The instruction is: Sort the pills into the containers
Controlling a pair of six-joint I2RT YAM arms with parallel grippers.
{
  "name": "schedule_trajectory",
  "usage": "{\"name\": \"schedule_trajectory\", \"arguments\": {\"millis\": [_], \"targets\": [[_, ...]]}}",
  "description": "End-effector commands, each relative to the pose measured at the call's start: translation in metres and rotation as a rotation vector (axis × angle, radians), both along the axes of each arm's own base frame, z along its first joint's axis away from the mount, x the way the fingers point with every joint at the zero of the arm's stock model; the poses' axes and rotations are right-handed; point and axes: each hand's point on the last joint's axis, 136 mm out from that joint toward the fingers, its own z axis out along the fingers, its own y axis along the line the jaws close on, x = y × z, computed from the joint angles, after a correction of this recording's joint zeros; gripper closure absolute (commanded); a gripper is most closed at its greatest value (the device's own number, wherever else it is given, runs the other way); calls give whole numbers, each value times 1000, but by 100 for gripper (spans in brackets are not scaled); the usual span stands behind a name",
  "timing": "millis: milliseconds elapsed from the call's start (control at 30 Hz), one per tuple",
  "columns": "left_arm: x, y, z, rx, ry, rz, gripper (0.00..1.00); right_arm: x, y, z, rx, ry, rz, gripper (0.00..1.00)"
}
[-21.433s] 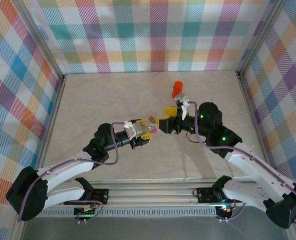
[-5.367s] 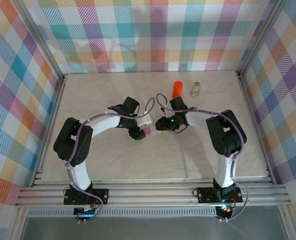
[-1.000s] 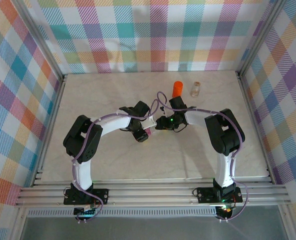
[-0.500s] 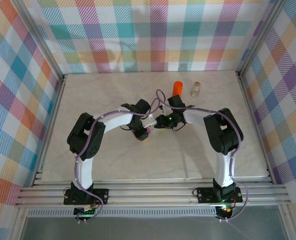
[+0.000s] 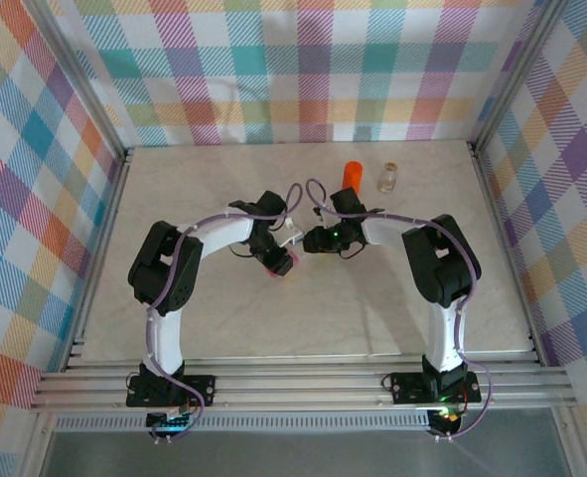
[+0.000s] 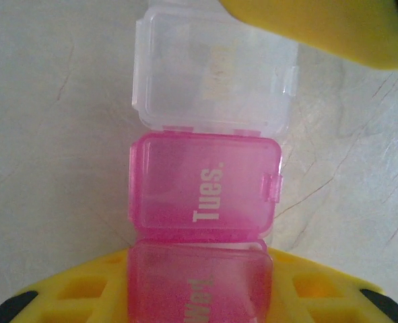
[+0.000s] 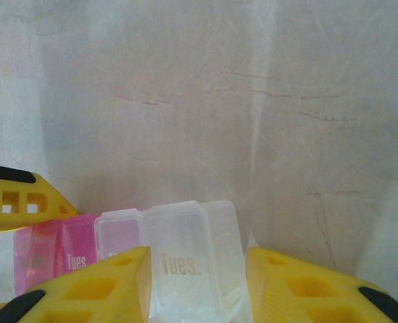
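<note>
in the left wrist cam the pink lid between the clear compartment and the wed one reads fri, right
Not quite. On the pill box, the pink lid between the clear compartment and the Wed compartment reads Tues., not Fri. The left wrist view shows the white print plainly. The order of the three compartments is as you say.

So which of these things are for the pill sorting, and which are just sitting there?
For the job: pink pill box, gripped by the left end effector.
Just sitting there for now: orange bottle, small clear vial, both at the back of the table.
</note>
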Motion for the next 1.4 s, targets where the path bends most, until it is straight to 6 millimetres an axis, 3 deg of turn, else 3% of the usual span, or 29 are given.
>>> {"name": "schedule_trajectory", "arguments": {"millis": [0, 100, 500, 667, 933, 1100, 1367], "targets": [[23, 8, 24, -62, -44, 116, 61, -39, -31, -58, -201, 157, 10, 60], [24, 10, 24, -73, -29, 134, 52, -39, -31, -58, -211, 152, 17, 60], [34, 19, 27, -73, -31, 216, 53, -42, -29, -60, -241, 145, 38, 61], [45, 29, 34, -62, -79, 270, 46, -42, -29, -60, -243, 144, 46, 61], [61, 36, 48, -57, -141, 308, 45, -43, -28, -60, -254, 144, 60, 61], [66, 39, 42, -17, -142, 309, 45, -43, -28, -60, -259, 143, 62, 61], [71, 53, 17, 83, -152, 315, 46, -42, -26, -60, -260, 138, 64, 60]]}}
